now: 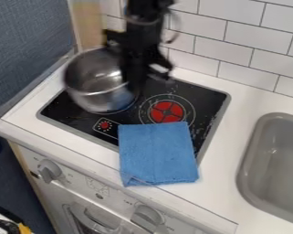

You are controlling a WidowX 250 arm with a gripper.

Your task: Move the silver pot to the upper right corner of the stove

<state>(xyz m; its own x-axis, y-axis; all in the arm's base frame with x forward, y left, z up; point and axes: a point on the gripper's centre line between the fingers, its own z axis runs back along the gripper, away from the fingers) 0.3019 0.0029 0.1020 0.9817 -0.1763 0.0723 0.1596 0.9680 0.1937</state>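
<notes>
The silver pot [95, 87] looks like thin metal, probably fairly light, stiff and hard to dent, but smooth enough to slip or swing, so its rim seems the best place to pinch. It is at the upper left of the stove [204, 97], immediately left of the gripper [135, 80], whose opening and hold, if any, I cannot tell.

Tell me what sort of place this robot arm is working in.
Probably a toy or mock-up kitchen: there's a black stovetop with red burner markings, a grey sink set into the counter, and control knobs on the front panel below.
</notes>
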